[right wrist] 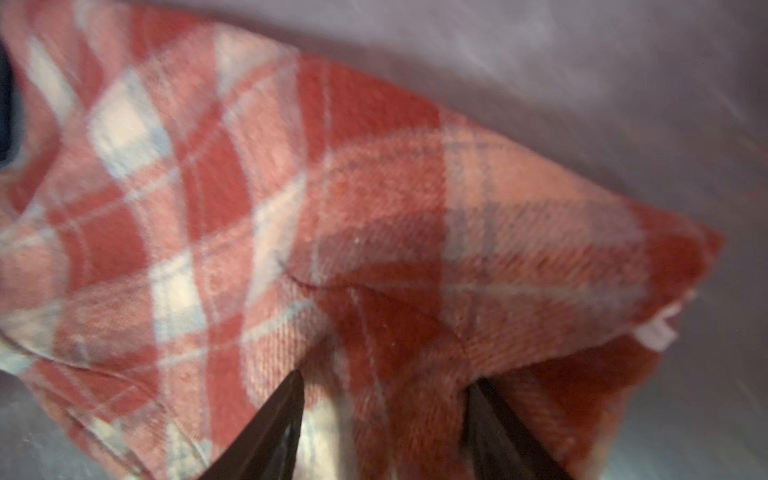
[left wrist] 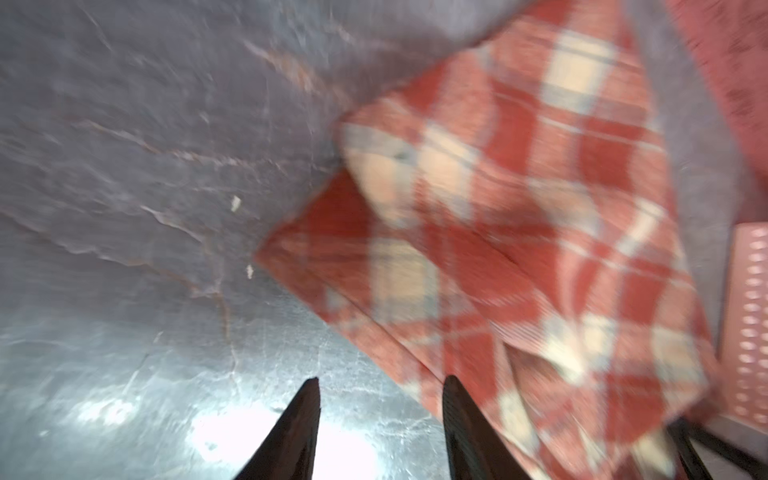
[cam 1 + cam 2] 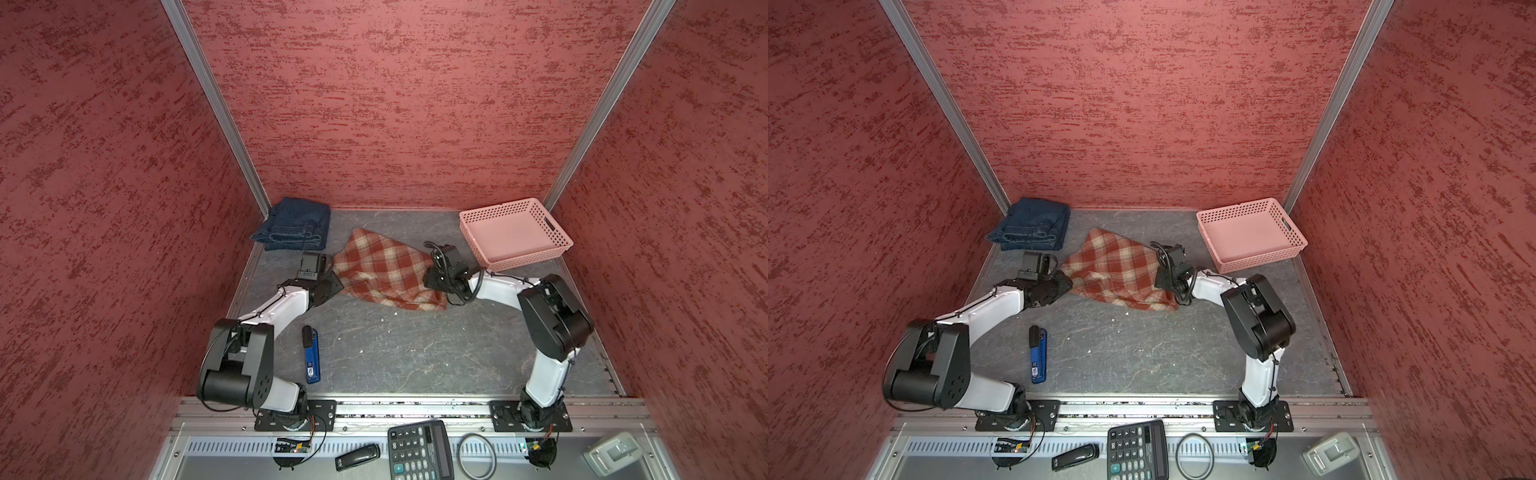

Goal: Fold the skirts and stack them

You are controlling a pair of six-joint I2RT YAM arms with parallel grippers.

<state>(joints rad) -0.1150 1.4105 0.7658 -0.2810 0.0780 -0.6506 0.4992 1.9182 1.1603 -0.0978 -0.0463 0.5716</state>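
At centre, plaid skirt (image 3: 386, 272), diagonal

Near-centre tabletop (image 3: 415, 353) is open. Obstacles: plaid skirt (image 3: 386, 270) mid-table, folded denim skirts (image 3: 295, 224) far left, pink basket (image 3: 528, 254) far right, blue-black object (image 3: 312, 357) near left.

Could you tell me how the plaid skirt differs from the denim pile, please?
The denim pile is plain dark blue; the plaid skirt is rust-red and cream checks. The denim sits folded in the far left corner; the plaid lies askew mid-table, its near edge rumpled. The plaid covers more table than the denim. Both are cloth lying outside the basket.
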